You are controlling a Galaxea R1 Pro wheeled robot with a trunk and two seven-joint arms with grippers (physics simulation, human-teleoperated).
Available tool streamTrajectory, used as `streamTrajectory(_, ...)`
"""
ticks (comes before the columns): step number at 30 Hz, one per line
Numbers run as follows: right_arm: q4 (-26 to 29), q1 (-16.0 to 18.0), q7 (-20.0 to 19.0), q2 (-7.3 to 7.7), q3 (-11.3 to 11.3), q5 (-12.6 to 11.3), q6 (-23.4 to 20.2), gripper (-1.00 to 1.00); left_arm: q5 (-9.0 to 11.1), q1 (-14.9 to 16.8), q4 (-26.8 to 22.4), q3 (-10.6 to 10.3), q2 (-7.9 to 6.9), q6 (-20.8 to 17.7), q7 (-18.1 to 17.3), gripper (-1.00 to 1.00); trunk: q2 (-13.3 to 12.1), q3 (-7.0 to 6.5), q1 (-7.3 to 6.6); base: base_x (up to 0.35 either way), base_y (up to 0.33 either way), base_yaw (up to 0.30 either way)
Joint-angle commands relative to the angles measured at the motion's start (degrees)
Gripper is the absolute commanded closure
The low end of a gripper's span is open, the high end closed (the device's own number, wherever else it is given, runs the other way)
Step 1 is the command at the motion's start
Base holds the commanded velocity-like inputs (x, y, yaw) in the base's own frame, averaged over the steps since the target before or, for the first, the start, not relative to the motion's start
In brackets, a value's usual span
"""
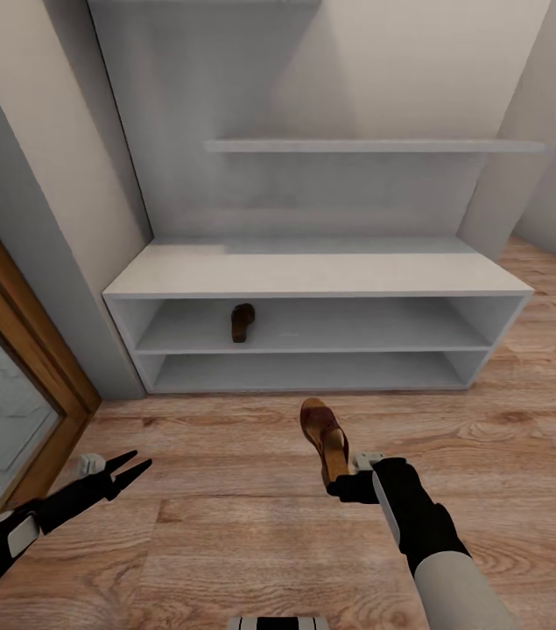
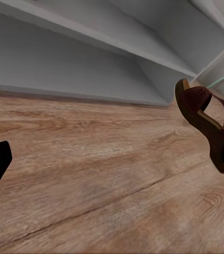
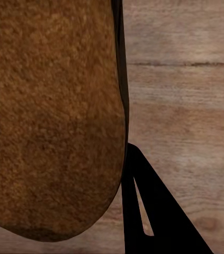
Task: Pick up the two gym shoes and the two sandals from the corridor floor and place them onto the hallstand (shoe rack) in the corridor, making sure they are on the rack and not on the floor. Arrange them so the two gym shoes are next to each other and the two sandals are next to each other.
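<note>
Above bare floor [image 1: 225,542] — sandal [image 1: 325,437] in right pincer [image 1: 341,484]

Brown sandal [image 1: 324,437], pale grey hallstand [image 1: 313,271], grained light-brown wood floor [image 1: 225,542].

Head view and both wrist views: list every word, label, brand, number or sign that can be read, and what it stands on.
None: no readable text in these views.
The held sandal in the right gripper shows plain brown leather, no brand mark.
The sandal on the shelf of the hallstand is too small to show any marking.
The hallstand panels and floor are plain.
</note>
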State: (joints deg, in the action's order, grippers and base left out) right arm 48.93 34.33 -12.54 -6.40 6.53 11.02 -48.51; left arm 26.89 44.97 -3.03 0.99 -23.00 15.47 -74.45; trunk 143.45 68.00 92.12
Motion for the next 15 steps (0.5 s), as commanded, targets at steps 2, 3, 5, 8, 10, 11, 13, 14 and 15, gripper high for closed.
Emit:
streamTrajectory(2,0.1,0.0,-0.4,-0.04,0.3,0.4,-0.2,1.0,-0.1,0.1,0.0,0.1,0.25,0.3,-0.1,-1.0,0.0,0.05,-0.01,0.0,0.0,0.0)
streamTrajectory(3,0.2,0.0,-0.4,-0.04,0.2,0.4,-0.1,1.0,-0.1,0.0,0.0,0.1,0.3,0.3,-0.1,-1.0,0.0,0.05,-0.01,0.0,0.0,0.0)
streamTrajectory(5,0.3,0.0,-0.4,-0.03,0.2,0.4,-0.1,1.0,-0.1,0.0,0.0,0.1,0.4,0.3,-0.1,-1.0,0.0,0.05,-0.01,0.0,0.0,0.0)
streamTrajectory(8,0.5,0.0,-0.5,-0.02,0.2,0.4,-0.1,1.0,-0.1,0.0,0.0,0.1,0.47,0.3,-0.1,-1.0,0.0,0.05,-0.01,0.0,0.0,0.0)
streamTrajectory(10,0.5,0.0,-0.5,-0.04,0.2,0.4,-0.1,1.0,-0.1,0.0,0.0,0.1,0.45,0.3,-0.1,-1.0,0.0,0.07,-0.01,0.0,0.0,0.013)
streamTrajectory(11,0.5,0.0,-0.5,-0.07,0.2,0.4,-0.1,1.0,-0.1,0.0,0.0,0.1,0.43,0.3,-0.1,-1.0,0.0,0.11,-0.01,0.0,0.0,0.103)
streamTrajectory(13,0.5,0.0,-0.5,-0.05,0.2,0.4,-0.1,1.0,-0.1,0.1,0.0,0.2,0.42,0.3,-0.2,-1.0,0.0,0.23,-0.01,0.0,0.0,0.16)
streamTrajectory(14,0.5,0.0,-0.5,-0.04,0.2,0.4,-0.1,1.0,-0.1,0.0,0.0,0.2,0.42,0.3,-0.3,-1.0,0.0,0.3,-0.01,0.0,0.0,0.175)
streamTrajectory(15,0.5,0.0,-0.5,-0.04,0.2,0.4,-0.1,1.0,-0.1,0.0,0.0,0.2,0.42,0.3,-0.3,-1.0,0.0,0.37,-0.01,0.0,0.0,0.179)
